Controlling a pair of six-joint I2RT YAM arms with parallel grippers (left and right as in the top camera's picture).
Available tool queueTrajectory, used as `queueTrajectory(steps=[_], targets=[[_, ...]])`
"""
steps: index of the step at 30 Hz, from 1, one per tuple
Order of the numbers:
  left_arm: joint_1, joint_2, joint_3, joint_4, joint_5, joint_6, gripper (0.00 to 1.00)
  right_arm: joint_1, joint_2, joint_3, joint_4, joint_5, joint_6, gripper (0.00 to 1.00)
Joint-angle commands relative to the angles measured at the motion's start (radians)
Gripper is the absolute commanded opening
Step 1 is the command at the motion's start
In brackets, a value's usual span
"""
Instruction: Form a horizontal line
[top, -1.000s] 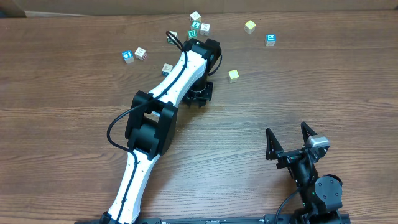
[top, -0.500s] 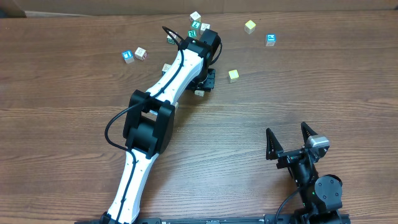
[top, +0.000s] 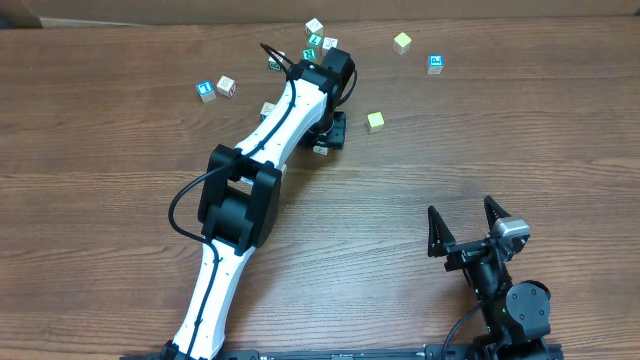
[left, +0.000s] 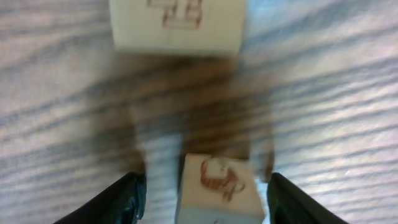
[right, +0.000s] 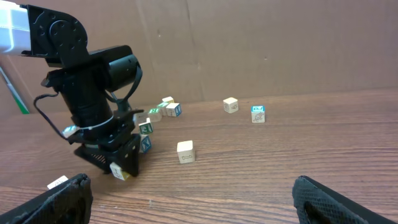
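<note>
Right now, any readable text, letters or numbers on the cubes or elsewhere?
No legible text anywhere.
Far cube, left wrist view: reddish print, cropped by the frame, unreadable.
Near cube: blurred reddish drawing, no letter discernible.
Other cubes, overhead: print too small.

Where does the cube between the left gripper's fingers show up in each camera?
Overhead: the cube is above centre, at the lower-left edge of the left gripper.
Left wrist: bottom centre, between the two dark fingers, reddish print on top.
Right wrist: lower left, at the gripper's tip on the table.
Shared landmark: the left gripper, seen in all three views.
</note>
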Motion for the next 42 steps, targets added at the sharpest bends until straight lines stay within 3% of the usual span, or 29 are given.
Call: queueTrajectory(steps=[1, 7, 16, 22, 30, 36, 42], targets=[[0.017, 0.009, 0.013, -0.058, -0.002, 0.013, 0.69, 0.005, -0.01, -0.01, 0.007, 0.002, -0.005, 1.0], [0.019, 0.009, 0.014, -0.193, -0.002, 0.151, 0.76, 0.005, -0.01, -0.01, 0.007, 0.002, -0.005, 1.0], [0.021, 0.009, 0.014, -0.199, 0.022, 0.229, 0.8, 0.005, -0.01, -0.01, 0.007, 0.002, -0.005, 1.0], [0.039, 0.009, 0.014, -0.17, -0.121, 0.215, 0.81, 0.005, -0.01, -0.01, 0.007, 0.002, -0.005, 1.0], [0.084, 0.009, 0.014, -0.228, -0.116, 0.211, 0.82, 0.005, -0.01, -0.01, 0.007, 0.002, -0.005, 1.0], [0.096, 0.009, 0.014, -0.326, -0.024, 0.192, 0.76, 0.005, -0.01, -0.01, 0.007, 0.002, -0.005, 1.0], [0.093, 0.009, 0.014, -0.341, -0.021, 0.188, 0.6, 0.005, -0.01, -0.01, 0.007, 0.002, -0.005, 1.0]])
